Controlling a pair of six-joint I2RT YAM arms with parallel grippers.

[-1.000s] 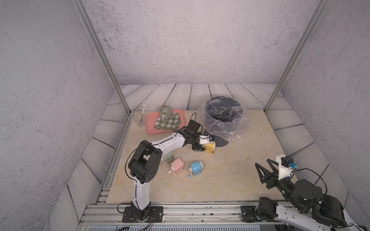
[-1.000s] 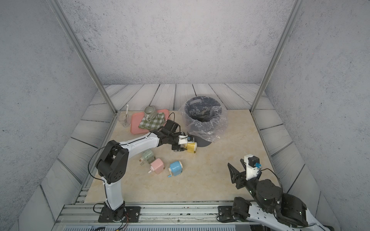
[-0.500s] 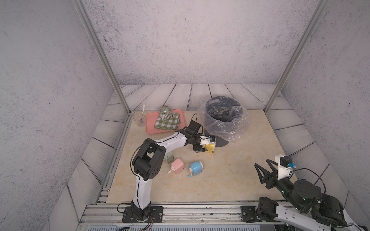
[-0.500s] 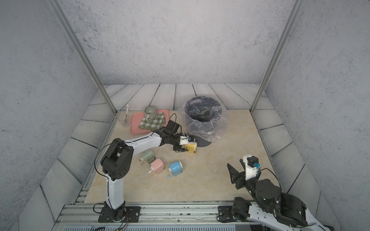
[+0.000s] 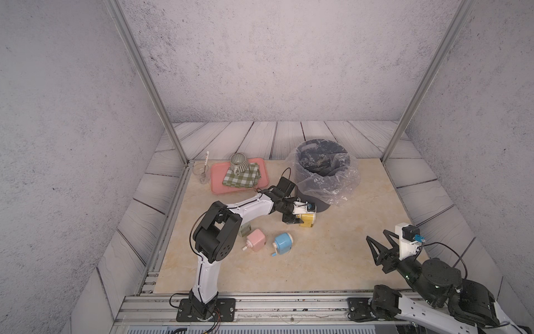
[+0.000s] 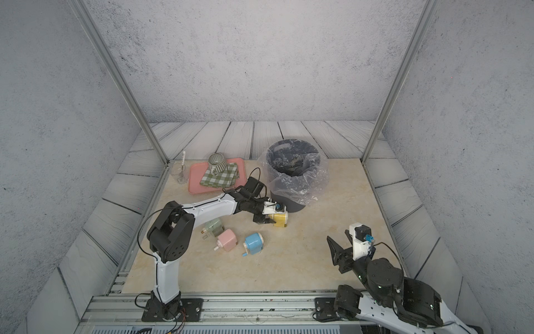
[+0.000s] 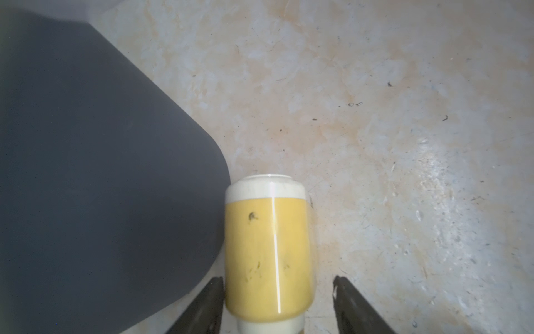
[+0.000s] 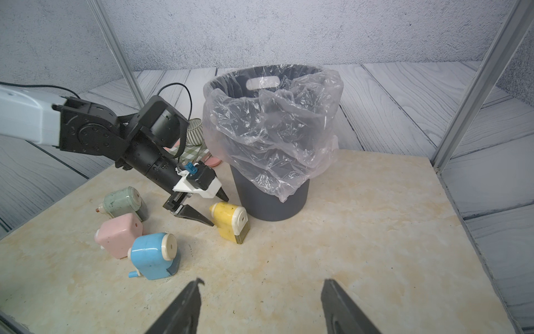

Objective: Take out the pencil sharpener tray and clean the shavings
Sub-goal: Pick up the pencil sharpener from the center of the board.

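Yellow pencil sharpener (image 5: 307, 220) sits near table centre in both top views. Its shavings tray (image 8: 242, 234) is seated in the base, not pulled, front facing about 3 o'clock.

Left gripper (image 8: 219, 212) straddles the body from 9 o'clock, jaws apart. Left wrist view shows one finger against the side and a gap at the other, so no clamp yet.

Grey bin (image 8: 271, 202) with plastic liner is just beside at 1 o'clock; cannot tell if touching. Blue sharpener (image 5: 283, 241) at 7 o'clock, pink sharpener (image 5: 255, 240) at 8, green sharpener (image 6: 213, 227) beyond, part-hidden by the arm.

Right gripper (image 5: 376, 234) is well apart at 4 o'clock, jaws apart, empty.

Step, likely: securing the body. Next: left needs a firm clamp, then right comes in, pinches the tray front, pulls straight out and tips it over the bin.
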